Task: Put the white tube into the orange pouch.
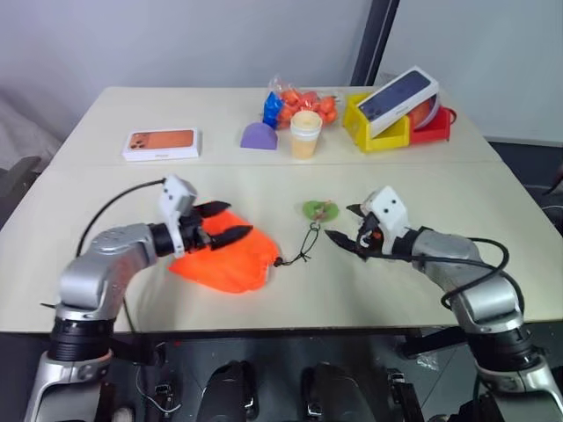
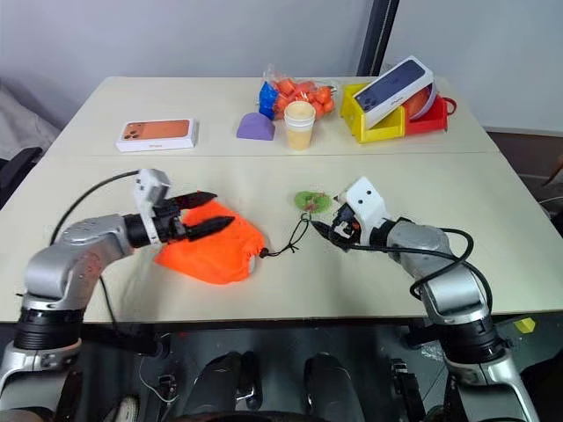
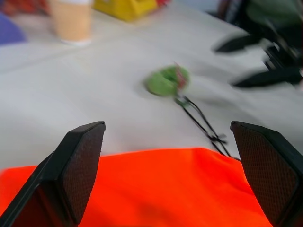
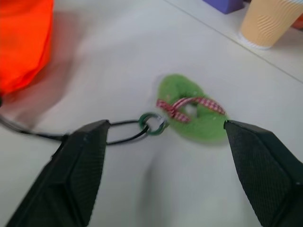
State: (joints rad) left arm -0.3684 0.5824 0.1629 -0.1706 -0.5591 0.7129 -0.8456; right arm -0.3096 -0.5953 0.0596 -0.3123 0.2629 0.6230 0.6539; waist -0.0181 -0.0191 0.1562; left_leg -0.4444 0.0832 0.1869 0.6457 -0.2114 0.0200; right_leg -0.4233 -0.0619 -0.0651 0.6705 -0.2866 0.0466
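Both grippers spread, holding nothing.
L gripper (image 1: 227, 223) over orange pouch (image 1: 224, 261), frame centre-left; R gripper (image 1: 349, 228) near cord (image 1: 308, 242); snag risk.

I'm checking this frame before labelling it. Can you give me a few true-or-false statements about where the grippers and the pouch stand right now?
1. The left gripper is open above the orange pouch. True.
2. The right gripper is shut on the green tag. False: its fingers are spread and hold nothing; the tag lies on the table near them.
3. The pouch's black cord runs to the green tag. True.
4. The pale yellow cup lies tipped over beside the pouch. False: it stands upright at the far side of the table, by the purple object.
5. The pouch sits inside the yellow bin. False: it lies on the table near the front edge.
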